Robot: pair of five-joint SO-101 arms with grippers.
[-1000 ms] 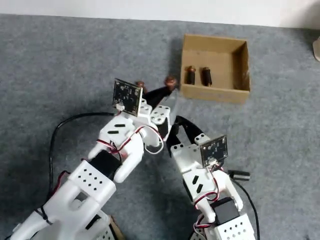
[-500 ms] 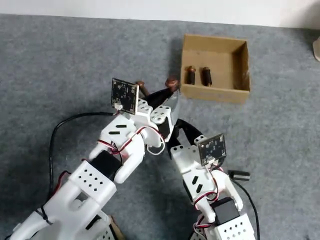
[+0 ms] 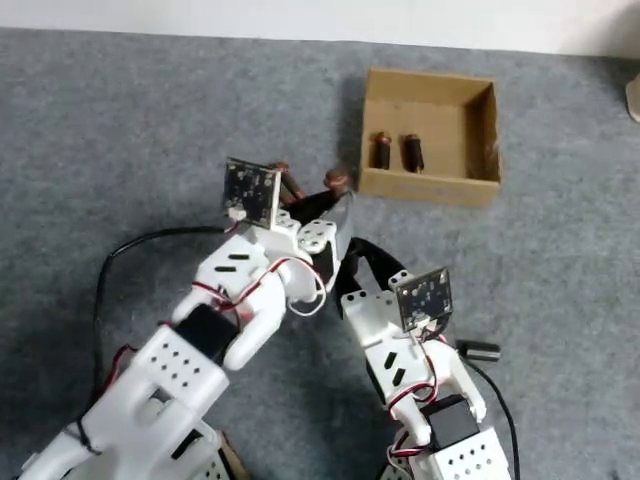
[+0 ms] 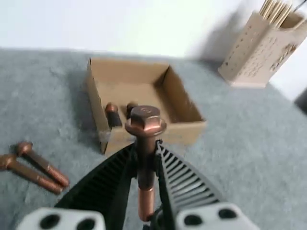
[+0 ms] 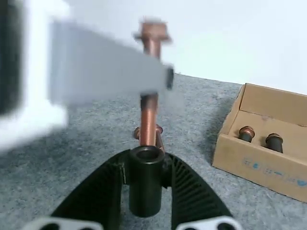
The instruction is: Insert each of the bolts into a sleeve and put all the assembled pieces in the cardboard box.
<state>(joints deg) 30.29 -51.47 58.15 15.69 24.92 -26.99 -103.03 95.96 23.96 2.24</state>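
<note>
Your left arm's [image 3: 240,270] jaws are clamped on the shank of a copper bolt [image 4: 145,143], just under its hex head. Your right arm's [image 3: 390,340] jaws are closed around a dark sleeve [image 5: 145,179], held upright with its open end up. In the right wrist view the bolt stands head-up directly above the sleeve, its lower end at the sleeve's mouth; you cannot tell whether the tip has gone in. Both arms meet over the grey surface [image 3: 120,120], just beside the cardboard box [image 3: 430,188]. Inside the box, 2 assembled pieces [image 3: 381,151] [image 3: 412,152] lie side by side near its front wall. 2 loose bolts [image 4: 41,163] [image 4: 29,175] lie together on the surface beside the left arm's jaws, outside the box. A perforated holder [image 4: 261,52] of thin sticks stands beyond the box.
</note>
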